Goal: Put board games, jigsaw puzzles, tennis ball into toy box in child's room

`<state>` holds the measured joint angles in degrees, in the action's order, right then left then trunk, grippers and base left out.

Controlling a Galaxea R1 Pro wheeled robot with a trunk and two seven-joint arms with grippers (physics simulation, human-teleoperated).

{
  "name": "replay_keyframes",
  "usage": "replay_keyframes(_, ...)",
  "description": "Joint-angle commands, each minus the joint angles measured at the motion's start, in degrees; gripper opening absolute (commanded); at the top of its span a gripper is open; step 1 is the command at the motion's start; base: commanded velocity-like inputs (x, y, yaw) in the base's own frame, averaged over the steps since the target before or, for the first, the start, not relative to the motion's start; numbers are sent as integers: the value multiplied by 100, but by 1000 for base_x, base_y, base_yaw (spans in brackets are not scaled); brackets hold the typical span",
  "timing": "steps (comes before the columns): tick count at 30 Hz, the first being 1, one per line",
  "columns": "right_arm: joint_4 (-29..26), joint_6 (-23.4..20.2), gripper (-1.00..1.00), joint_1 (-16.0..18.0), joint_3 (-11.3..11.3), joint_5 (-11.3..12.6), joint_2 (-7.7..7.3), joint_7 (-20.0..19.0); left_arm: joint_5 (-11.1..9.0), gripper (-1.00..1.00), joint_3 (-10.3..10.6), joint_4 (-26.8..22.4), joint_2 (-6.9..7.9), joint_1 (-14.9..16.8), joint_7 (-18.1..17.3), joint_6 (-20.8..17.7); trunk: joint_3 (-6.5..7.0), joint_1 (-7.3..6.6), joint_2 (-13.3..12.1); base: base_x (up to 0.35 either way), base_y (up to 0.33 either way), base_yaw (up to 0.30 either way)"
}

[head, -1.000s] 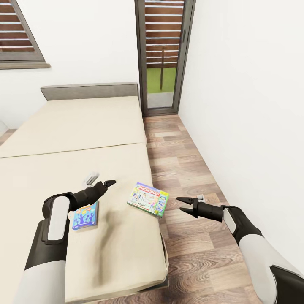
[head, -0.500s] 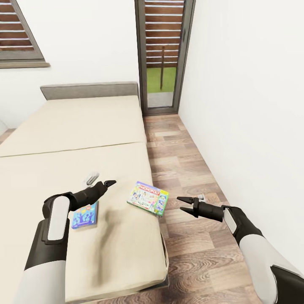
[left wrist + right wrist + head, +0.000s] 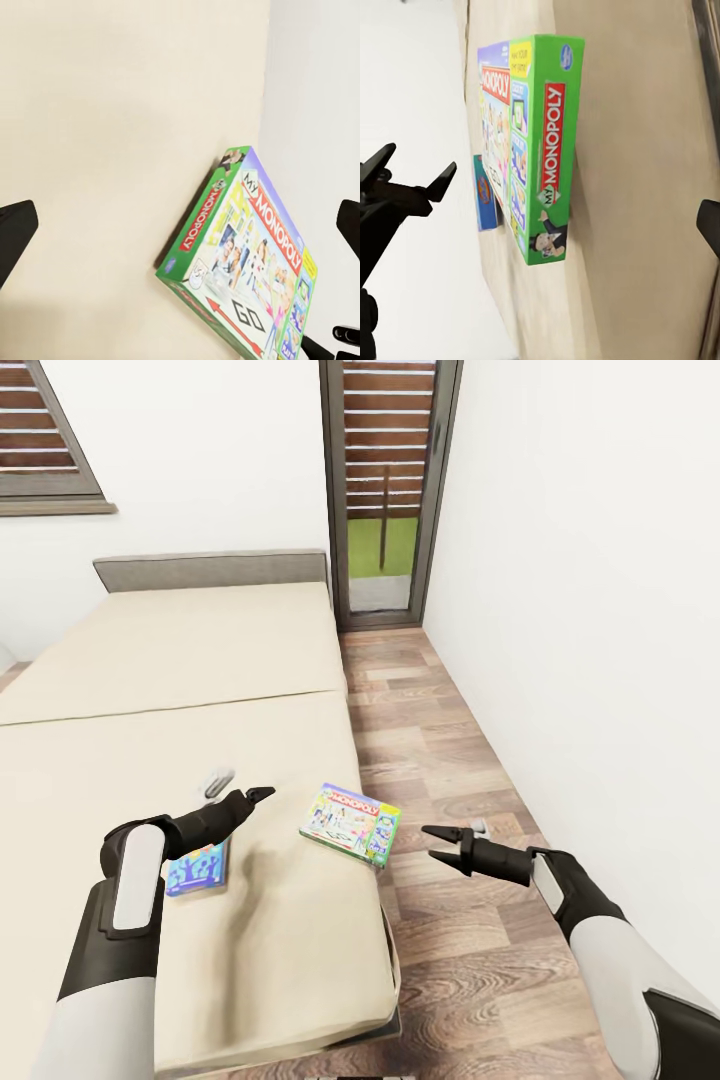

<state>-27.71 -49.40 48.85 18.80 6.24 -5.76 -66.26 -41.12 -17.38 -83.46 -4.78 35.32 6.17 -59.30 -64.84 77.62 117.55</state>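
On the beige bed (image 3: 180,660) a green-edged Monopoly board game (image 3: 350,825) lies near the right edge. A blue cartoon-printed board game (image 3: 197,868) lies to its left, partly under my left forearm. My left gripper (image 3: 255,795) hovers open just left of the Monopoly box (image 3: 247,262), fingers wide apart and holding nothing. My right gripper (image 3: 437,842) is open over the floor, just right of the box and level with it. The right wrist view looks along the box's green side (image 3: 551,150) toward the blue box (image 3: 484,195) and my left gripper (image 3: 418,161).
The grey headboard (image 3: 210,572) stands at the far end. A strip of wood-plank floor (image 3: 440,760) runs between the bed and the white wall (image 3: 600,610) on the right. A dark-framed slatted door (image 3: 390,490) closes the far end, and a slatted window (image 3: 50,440) is at upper left.
The whole picture has shifted slightly, so the camera moved a little. Both arms keep their poses with grippers open, and the two boxes lie as before.
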Motion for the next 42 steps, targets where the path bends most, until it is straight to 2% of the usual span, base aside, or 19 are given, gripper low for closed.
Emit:
replay_keyframes(1, 2, -31, 100, 3, 9, 12, 0, -7, -62, 100, -11, -5, -5, 5, 59, -29, -4, -1, 2, 0, 0, 0)
replay_keyframes(16, 3, -34, 100, -8, 9, 111, -141, -441, -72, 100, -9, 1, -2, 2, 58, -29, -1, -1, 2, 0, 0, 11)
replay_keyframes(25, 3, -40, 100, -7, 9, 119, -173, -511, -73, 100, -7, 4, -1, 2, 59, -29, 22, -1, 2, 0, 0, 154)
replay_keyframes(42, 3, -44, 100, -14, 9, 125, -187, -541, -72, 100, 194, 5, 0, 7, 59, -21, 56, -1, 2, 0, 0, 152)
